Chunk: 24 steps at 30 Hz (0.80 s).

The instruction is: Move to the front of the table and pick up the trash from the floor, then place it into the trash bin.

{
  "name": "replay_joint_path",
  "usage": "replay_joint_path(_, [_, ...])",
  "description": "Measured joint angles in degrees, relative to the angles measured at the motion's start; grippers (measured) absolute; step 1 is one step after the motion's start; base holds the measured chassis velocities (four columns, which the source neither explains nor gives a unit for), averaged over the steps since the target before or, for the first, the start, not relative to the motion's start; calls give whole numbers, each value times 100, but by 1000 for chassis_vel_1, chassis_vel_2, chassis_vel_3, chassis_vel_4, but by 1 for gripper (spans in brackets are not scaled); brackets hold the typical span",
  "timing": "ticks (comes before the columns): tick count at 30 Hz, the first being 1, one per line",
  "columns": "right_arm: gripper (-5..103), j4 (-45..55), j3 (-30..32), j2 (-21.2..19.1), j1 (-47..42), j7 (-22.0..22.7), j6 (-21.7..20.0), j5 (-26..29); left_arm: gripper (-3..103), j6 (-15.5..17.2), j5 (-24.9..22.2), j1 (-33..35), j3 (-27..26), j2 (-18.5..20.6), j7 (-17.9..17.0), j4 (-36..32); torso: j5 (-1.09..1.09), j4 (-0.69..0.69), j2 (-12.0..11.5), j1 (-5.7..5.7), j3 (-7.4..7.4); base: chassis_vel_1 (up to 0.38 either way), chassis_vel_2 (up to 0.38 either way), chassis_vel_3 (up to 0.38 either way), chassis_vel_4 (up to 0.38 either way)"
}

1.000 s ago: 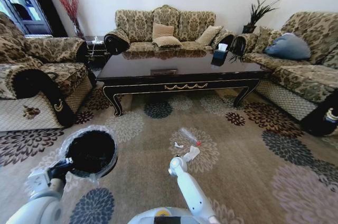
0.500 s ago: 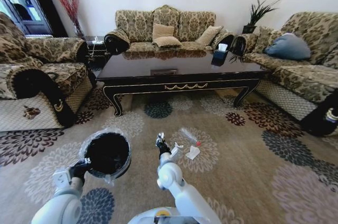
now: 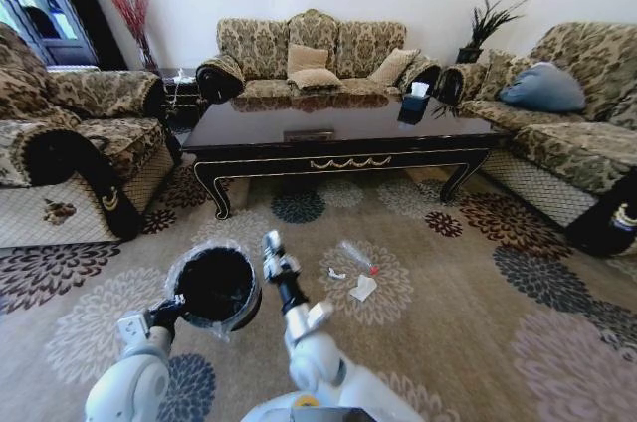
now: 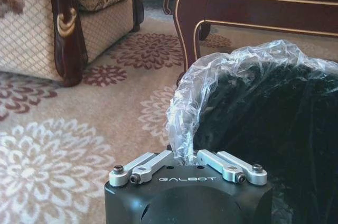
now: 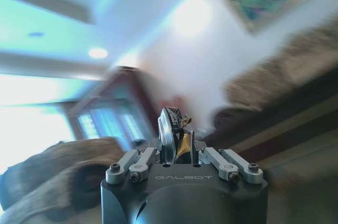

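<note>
Right gripper [image 3: 271,243] raised beside the trash bin [image 3: 215,288], clamped on a small dark wrapper [image 5: 174,129]. Left gripper [image 4: 187,156] pinches bin's liner rim. Clear bottle [image 3: 358,257] and paper scraps [image 3: 362,288] on carpet [image 3: 468,313] before the table [image 3: 338,138].

the one readable word is "galbot", in pale capital letters on the flat black housing of the left gripper [image 4: 187,156], just below its silver metal finger links. the same word "galbot" stands in the same place on the black housing of the right gripper [image 5: 178,147], again under the silver links. no other writing, number or sign can be read anywhere else in the views.
</note>
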Motion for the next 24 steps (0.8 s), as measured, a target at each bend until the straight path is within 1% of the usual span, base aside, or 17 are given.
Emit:
replay_joint_path(1, [26,0,0,0,0,0,0,0,2,0,0,0,0,0,0,0,0,0,0,0,0,0,0,0,0])
replay_joint_path(2, [26,-79,0,-2,34,-85,105,-188,2,9,-33,-10,2,-2,-14,18,0,-2,0,0,0,0,0,0,0])
replay_joint_path(3, [26,-251,-1,-2,125,-194,239,-516,2,29,-103,-34,12,-6,-35,44,5,-5,0,0,0,0,0,0,0])
replay_joint_path(4, [26,-355,-4,-1,200,-220,294,-660,2,39,-130,-42,16,-8,-37,62,21,-8,0,0,1,0,0,0,0])
replay_joint_path(5, [26,-355,-4,-1,200,-220,294,-660,2,39,-130,-42,16,-8,-37,62,21,-8,0,0,1,0,0,0,0])
replay_joint_path(6, [26,-433,-14,2,253,-226,330,-739,2,44,-142,-46,17,-8,-36,67,32,-10,0,0,1,0,0,0,0])
replay_joint_path(7, [26,-561,-147,3,352,-230,392,-856,2,46,-147,-54,10,-6,-39,82,37,-12,0,0,1,0,0,0,0])
replay_joint_path(8, [26,-629,-273,3,419,-237,426,-929,2,47,-153,-59,2,-1,-39,86,34,-8,0,0,1,0,0,0,0])
replay_joint_path(11, [26,-766,-372,8,506,-234,452,-969,2,49,-172,-62,-21,17,-36,87,35,-10,0,0,1,0,0,0,0])
replay_joint_path(15, [26,-981,-941,5,825,-315,511,-963,2,51,-176,-44,-62,37,-33,79,33,-11,0,0,1,0,0,0,0])
replay_joint_path(17, [26,-1011,-1039,2,896,-343,522,-957,2,52,-176,-43,-63,39,-32,79,34,-9,0,0,1,0,0,0,0])
replay_joint_path(18, [26,-1101,-1213,-16,1079,-402,550,-904,2,53,-173,-35,-75,40,-31,77,42,-16,0,0,1,0,0,0,0])
replay_joint_path(19, [26,-1161,-1279,-42,1266,-425,565,-871,2,55,-169,-29,-82,36,-31,66,42,-13,-1,0,2,0,0,0,0])
replay_joint_path(20, [26,-1161,-1279,-42,1266,-425,565,-871,2,55,-169,-29,-82,36,-31,66,42,-13,-1,0,2,0,0,0,0])
replay_joint_path(22, [26,-1265,-1389,-87,1600,-459,612,-846,2,58,-166,-16,-96,29,-29,50,35,-13,0,0,1,0,0,0,0])
replay_joint_path(23, [26,-1461,-1566,-125,2014,-555,692,-849,2,58,-164,1,-122,17,-24,18,34,-12,-1,0,2,0,0,0,0])
replay_joint_path(24, [26,-1461,-1566,-125,2014,-555,692,-849,2,58,-164,1,-122,17,-24,18,34,-12,-1,0,2,0,0,0,0])
